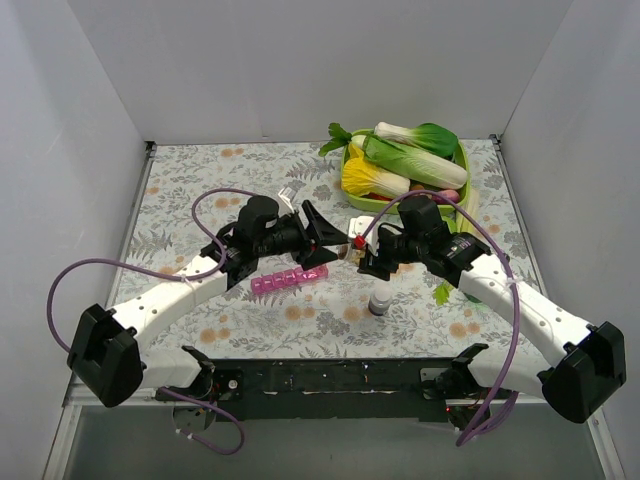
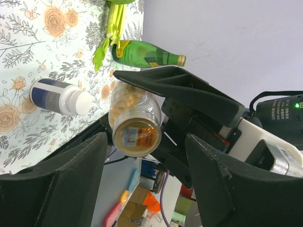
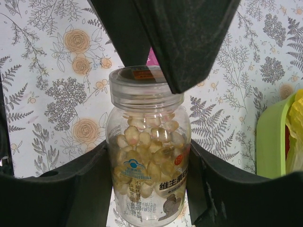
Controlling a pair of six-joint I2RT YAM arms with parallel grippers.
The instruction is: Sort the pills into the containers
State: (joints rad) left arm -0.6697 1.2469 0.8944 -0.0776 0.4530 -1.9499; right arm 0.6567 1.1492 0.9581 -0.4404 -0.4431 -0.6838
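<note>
Pill jar (image 3: 149, 156), centre frame, clamped at body by right gripper (image 3: 147, 182); left gripper (image 2: 142, 158) spread wide around cap (image 3: 144, 85). Stiff, slick plastic, probably light: grip cap rim squarely.

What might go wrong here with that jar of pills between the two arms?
The pill jar, clamped in the right gripper, is partly full and looks tipped sideways. Once the left gripper takes off the lid, capsules may spill, missing the pink organiser. The open left gripper could also knock it loose.
</note>
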